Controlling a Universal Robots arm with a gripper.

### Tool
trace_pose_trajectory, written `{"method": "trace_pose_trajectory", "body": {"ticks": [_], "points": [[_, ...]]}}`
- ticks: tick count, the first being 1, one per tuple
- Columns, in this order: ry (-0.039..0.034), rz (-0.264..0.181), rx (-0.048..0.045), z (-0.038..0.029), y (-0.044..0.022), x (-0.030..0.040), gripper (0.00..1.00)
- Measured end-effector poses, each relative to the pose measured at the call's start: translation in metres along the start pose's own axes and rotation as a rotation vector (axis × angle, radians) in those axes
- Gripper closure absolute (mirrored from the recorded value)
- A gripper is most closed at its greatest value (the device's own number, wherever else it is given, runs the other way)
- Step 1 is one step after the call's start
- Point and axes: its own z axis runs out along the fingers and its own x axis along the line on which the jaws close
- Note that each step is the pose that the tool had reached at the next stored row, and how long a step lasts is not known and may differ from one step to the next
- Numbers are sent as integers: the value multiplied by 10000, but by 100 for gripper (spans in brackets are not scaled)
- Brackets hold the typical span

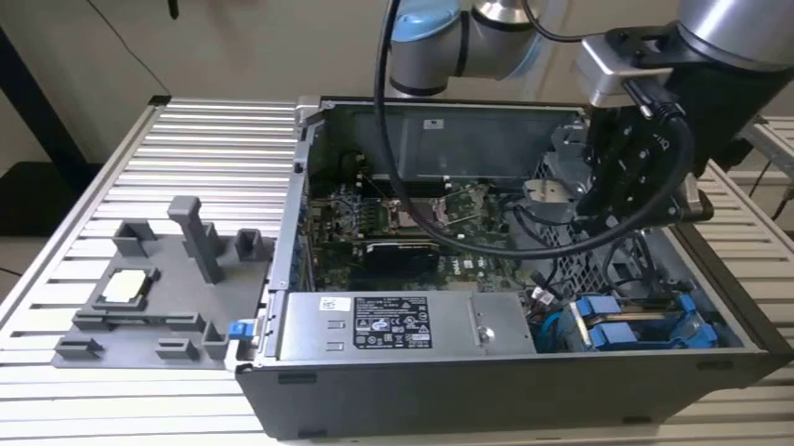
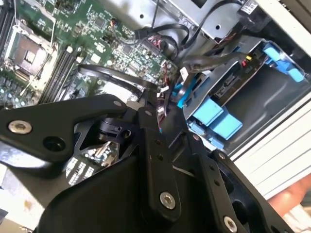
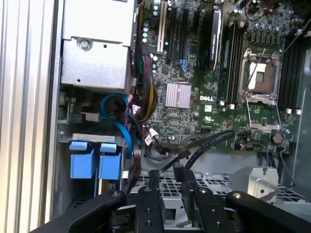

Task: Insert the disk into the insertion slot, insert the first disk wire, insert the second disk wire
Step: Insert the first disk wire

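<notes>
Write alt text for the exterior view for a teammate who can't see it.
A robot arm's black gripper reaches into an open computer case on a slatted metal table, above the blue-framed disk sitting in the insertion slot at the exterior view's right. A grey fixture tray lies to the exterior view's left.

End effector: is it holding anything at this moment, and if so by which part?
Cannot be told: the end effector sits among black cables, with no clear hold on any.

The disk (image 1: 620, 332) — blue-framed — sits inside the insertion slot (image 1: 575, 271).
</notes>
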Motion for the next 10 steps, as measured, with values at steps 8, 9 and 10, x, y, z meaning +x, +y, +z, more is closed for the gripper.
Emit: {"method": "trace_pose_trajectory", "body": {"ticks": [8, 9, 10], "points": [[1, -11, 4, 55, 77, -20, 67], [2, -11, 4, 55, 77, -20, 67], [2, -11, 5, 55, 77, -20, 67]]}}
